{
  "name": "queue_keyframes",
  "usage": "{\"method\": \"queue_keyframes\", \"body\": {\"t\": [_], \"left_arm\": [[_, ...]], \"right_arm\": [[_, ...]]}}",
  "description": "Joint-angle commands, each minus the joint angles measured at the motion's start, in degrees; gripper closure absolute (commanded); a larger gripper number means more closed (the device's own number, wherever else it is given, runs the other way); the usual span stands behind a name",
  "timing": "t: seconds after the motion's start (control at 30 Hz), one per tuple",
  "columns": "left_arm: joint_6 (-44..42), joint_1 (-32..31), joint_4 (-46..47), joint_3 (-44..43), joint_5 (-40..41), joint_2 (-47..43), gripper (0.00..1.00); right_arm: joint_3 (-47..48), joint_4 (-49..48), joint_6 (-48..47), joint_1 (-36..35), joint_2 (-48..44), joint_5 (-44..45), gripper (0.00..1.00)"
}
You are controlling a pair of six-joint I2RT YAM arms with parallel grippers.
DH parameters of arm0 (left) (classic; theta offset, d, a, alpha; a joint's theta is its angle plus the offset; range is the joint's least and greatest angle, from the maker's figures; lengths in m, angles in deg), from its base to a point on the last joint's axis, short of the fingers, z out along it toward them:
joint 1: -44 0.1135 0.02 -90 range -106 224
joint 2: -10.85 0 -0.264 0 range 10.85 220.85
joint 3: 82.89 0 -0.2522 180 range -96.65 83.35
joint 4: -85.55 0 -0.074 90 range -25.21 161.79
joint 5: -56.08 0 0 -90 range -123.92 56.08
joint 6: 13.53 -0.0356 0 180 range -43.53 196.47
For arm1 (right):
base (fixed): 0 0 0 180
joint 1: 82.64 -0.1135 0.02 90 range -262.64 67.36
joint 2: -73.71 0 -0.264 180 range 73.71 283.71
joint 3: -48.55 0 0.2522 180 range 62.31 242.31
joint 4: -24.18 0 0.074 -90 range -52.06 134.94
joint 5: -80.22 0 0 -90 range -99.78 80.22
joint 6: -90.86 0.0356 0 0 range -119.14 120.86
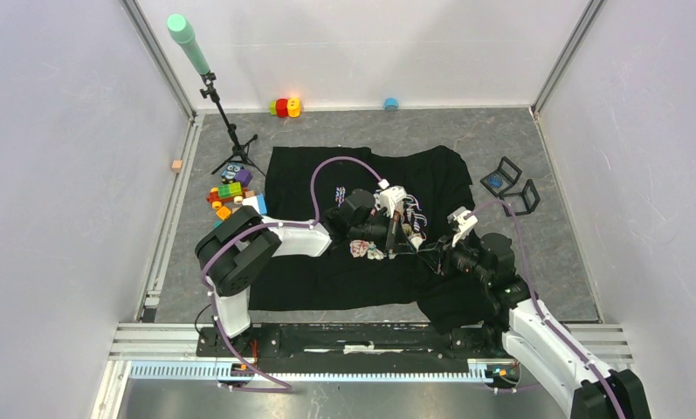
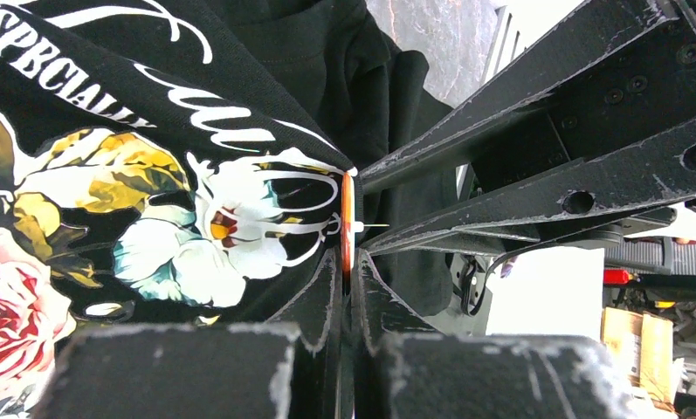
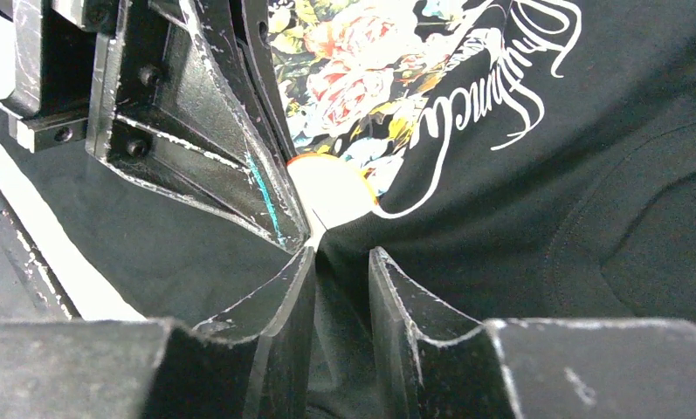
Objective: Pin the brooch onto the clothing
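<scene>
The black T-shirt with the rose print and white script lies spread on the table; it also shows in the left wrist view and the right wrist view. My left gripper is shut on the brooch, a round white disc with an orange rim, its thin pin pointing away from the print. My right gripper is part open around a raised fold of the shirt just in front of the brooch. In the top view the left gripper and right gripper meet over the shirt's middle.
Toy blocks lie left of the shirt beside a tripod with a green tube. Two black stands sit at the right. Red and yellow toys and a blue cap lie at the back wall.
</scene>
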Motion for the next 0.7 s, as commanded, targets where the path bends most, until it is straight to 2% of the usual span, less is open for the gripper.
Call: {"method": "queue_keyframes", "body": {"t": [0.0,0.2,0.37,0.67], "left_arm": [[0.8,-0.23,2.53,-0.12,-2.94,-2.7,0.98],[-0.26,-0.23,1.49,0.15,-3.87,-2.81,0.98],[-2.54,-0.06,0.48,0.4,-6.44,-3.15,0.98],[-6.92,3.9,-2.29,2.23,-18.9,-4.39,0.98]], "right_arm": [[2.96,0.18,-0.9,-0.21,-1.27,0.43,0.67],[3.69,-0.02,-0.9,-0.22,-1.96,0.12,0.68],[4.21,0.11,-1.49,-0.13,-0.87,-2.0,0.6],[2.81,-5.27,2.11,-0.13,-4.12,-14.69,0.31]]}}
